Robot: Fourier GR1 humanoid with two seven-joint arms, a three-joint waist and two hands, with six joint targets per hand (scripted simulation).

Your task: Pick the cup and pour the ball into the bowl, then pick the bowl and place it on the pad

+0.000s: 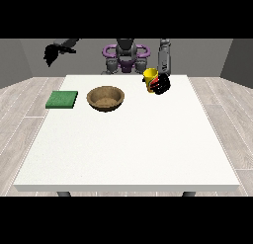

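I see the hand at the view's right [162, 84] curled round the yellow cup [150, 78], tilted; ball hidden. Wooden bowl [105, 98] sits beside it on the counter [128, 149], green pad [62, 99] at the view's left. Other hand [51, 53] raised, fingers unclear.

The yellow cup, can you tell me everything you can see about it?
The yellow cup is small and bright, with its open top showing. It looks tilted, leaning toward the view's left. It sits near the far edge of the white table, to the right of the brown bowl. The black robot hand at the view's right is right against it, and the cup has some red on it. Whether a ball is inside cannot be seen.
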